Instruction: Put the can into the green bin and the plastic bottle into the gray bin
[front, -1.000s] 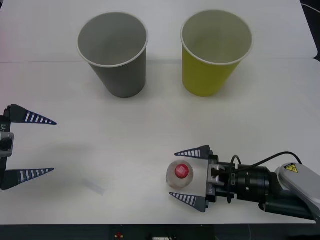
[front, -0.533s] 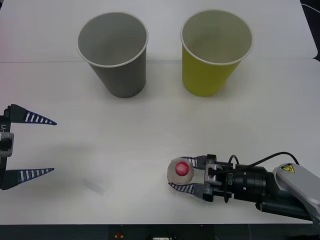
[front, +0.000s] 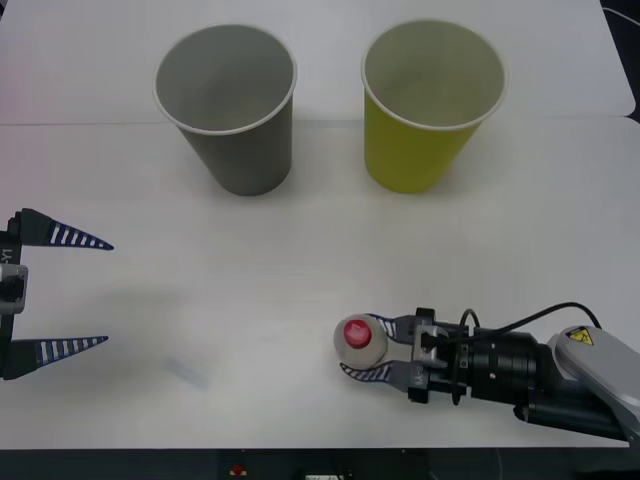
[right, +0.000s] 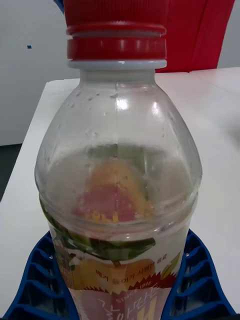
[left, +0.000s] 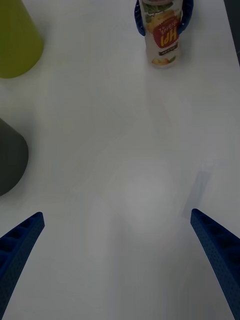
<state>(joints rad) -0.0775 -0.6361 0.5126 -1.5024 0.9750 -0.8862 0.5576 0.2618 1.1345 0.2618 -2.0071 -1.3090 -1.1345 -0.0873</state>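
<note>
Plastic bottle (front: 357, 342) stands upright on the table (front: 300, 260) — clamped between the right hand (front: 368, 348)'s blue fingers (right: 35, 280).

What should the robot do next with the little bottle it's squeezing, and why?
Probably lift it: the right gripper has its blue fingers shut on the small red-capped plastic bottle, which stands on the white table, while the large gray paper cup sits farther away.
</note>
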